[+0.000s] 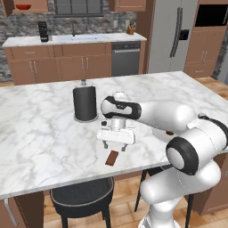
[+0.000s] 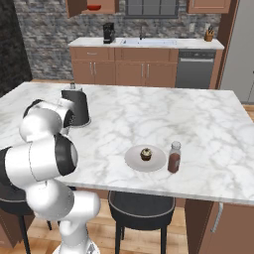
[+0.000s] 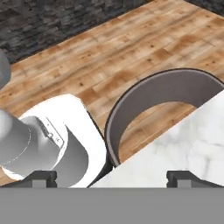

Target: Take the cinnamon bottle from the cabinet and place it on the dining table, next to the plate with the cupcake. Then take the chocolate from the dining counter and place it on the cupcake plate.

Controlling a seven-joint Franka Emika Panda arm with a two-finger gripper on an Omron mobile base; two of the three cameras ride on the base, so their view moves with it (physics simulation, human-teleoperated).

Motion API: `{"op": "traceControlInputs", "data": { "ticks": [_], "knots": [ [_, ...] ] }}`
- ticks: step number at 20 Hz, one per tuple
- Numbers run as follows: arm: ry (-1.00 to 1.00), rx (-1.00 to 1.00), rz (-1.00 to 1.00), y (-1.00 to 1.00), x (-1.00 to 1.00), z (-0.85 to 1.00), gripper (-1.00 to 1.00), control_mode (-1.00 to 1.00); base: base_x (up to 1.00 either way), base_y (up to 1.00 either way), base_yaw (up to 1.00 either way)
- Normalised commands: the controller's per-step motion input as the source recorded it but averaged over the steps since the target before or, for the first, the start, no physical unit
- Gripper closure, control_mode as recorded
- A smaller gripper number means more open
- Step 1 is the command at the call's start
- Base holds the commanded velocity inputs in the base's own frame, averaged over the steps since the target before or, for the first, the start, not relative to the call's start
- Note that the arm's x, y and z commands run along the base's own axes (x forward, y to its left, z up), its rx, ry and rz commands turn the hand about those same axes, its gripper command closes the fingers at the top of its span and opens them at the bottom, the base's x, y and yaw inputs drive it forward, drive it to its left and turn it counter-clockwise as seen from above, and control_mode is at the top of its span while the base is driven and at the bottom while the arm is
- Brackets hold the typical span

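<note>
Near tabletop (image 1: pixel 40 133) front edge, chocolate (image 1: pixel 111 157) lies flat; my pincer (image 1: pixel 115 145) hovers just above, jaws wide, empty. Bottle (image 2: pixel 174 157) stands beside cupcake plate (image 2: pixel 133 161). I judge bar light, stiff, thin; pinch across narrow sides.

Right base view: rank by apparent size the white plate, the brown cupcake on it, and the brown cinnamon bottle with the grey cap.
1. White plate, widest by far.
2. Brown cinnamon bottle with grey cap, standing beside the plate.
3. Brown cupcake, smallest.
All three sit close together on the marble counter, so nearness to the camera hardly skews this.
</note>
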Motion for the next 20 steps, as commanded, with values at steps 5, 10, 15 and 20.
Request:
{"op": "traceControlInputs", "data": {
  "ticks": [5,10,15,20],
  "knots": [
    [0.0,-0.01,-0.44,0.02,-0.09,-0.08,-1.0,-1.0,0.0,0.0,0.0],
    [-0.03,-0.15,-0.2,0.09,-0.09,-0.11,-1.0,-1.0,0.0,0.0,0.0],
    [-0.11,-0.21,0.07,0.0,-0.09,-0.17,-1.0,-1.0,0.0,0.0,0.0],
    [-0.06,-0.23,0.16,-0.03,0.19,-0.21,-1.0,-1.0,0.0,0.0,0.0]
  ]
}}
